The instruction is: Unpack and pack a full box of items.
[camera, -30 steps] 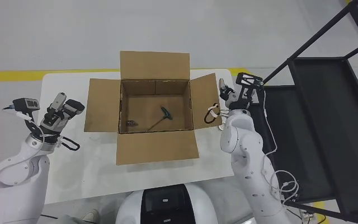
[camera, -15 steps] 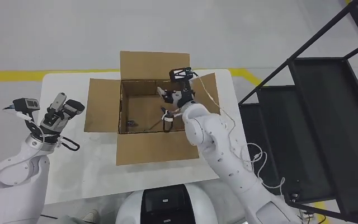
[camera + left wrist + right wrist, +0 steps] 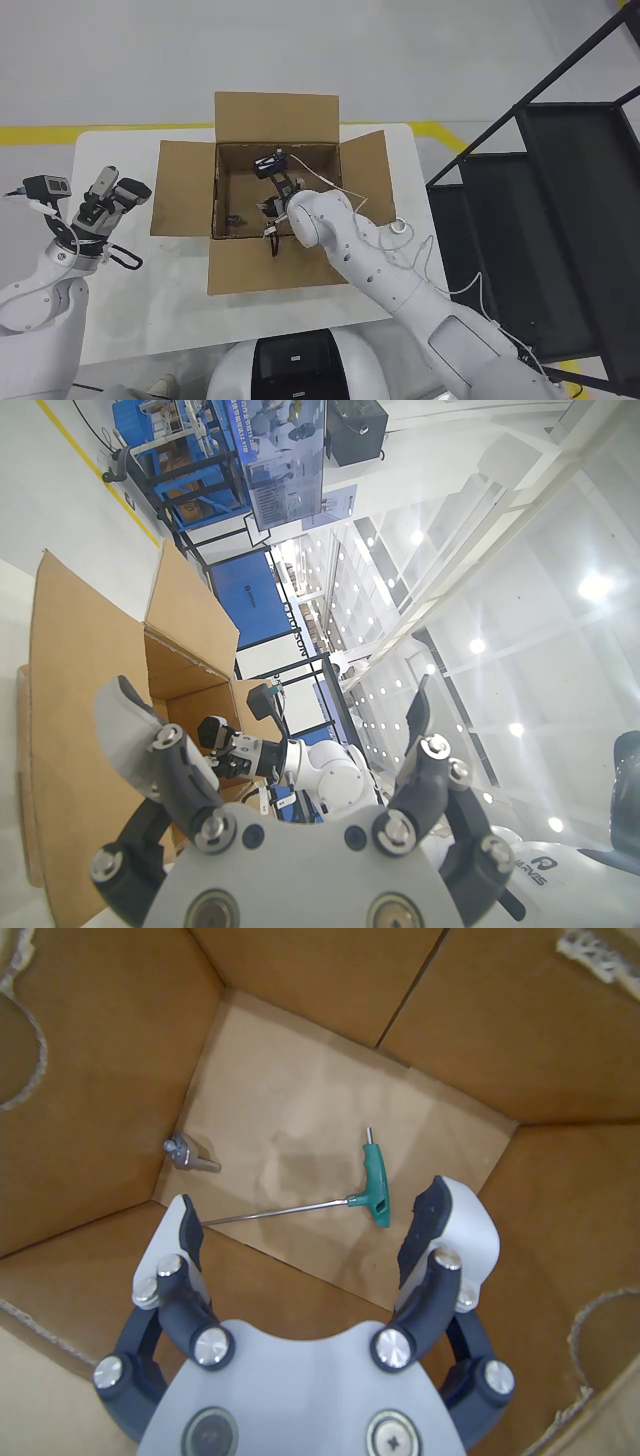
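Cardboard box [image 3: 277, 117] is seen standing at the middle of the white table [image 3: 130, 300], with all four flaps opened outward. On its floor a green T-handle hex key [image 3: 376, 1183] is laid flat. A small grey metal part [image 3: 182, 1157] is tucked into the floor's corner, at about 8 o'clock in the top view. The right gripper [image 3: 310, 1200] is held inside the box above the hex key, its fingers spread wide and nothing gripped. The left gripper [image 3: 120, 182] is held over the table at 9 o'clock of the box, well apart from it, tilted upward, its fingers likewise parted and empty. A black metal staircase [image 3: 560, 180] is set at 3 o'clock of the table.
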Robot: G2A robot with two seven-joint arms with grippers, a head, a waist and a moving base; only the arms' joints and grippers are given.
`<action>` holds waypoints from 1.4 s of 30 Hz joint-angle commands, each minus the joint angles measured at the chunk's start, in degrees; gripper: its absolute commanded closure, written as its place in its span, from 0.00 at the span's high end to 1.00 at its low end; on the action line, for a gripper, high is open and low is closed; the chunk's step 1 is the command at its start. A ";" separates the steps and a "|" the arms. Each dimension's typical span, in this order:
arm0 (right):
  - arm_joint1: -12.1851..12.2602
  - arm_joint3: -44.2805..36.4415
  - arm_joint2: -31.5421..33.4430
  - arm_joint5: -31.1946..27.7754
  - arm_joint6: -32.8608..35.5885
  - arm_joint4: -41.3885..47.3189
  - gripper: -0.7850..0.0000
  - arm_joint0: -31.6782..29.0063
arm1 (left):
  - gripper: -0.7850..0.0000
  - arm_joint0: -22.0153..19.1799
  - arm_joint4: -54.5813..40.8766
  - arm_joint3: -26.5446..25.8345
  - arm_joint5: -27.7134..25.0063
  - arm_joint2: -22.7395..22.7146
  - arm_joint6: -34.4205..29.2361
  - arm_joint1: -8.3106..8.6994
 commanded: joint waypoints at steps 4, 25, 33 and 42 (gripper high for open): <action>-0.87 5.96 -0.69 -2.40 3.98 1.82 1.00 3.83 | 1.00 0.00 0.00 0.00 0.00 0.00 0.00 0.00; -4.63 31.43 -5.31 -16.72 -3.01 1.62 0.36 14.81 | 1.00 0.00 0.00 0.00 0.00 0.00 0.00 0.00; -5.78 36.52 -5.27 -18.36 -4.34 3.62 0.36 16.26 | 1.00 0.00 0.00 0.00 0.00 0.00 0.00 0.00; -7.49 41.85 -5.75 -18.91 -5.83 5.54 0.46 17.80 | 1.00 0.00 0.00 0.00 0.00 0.00 0.00 0.00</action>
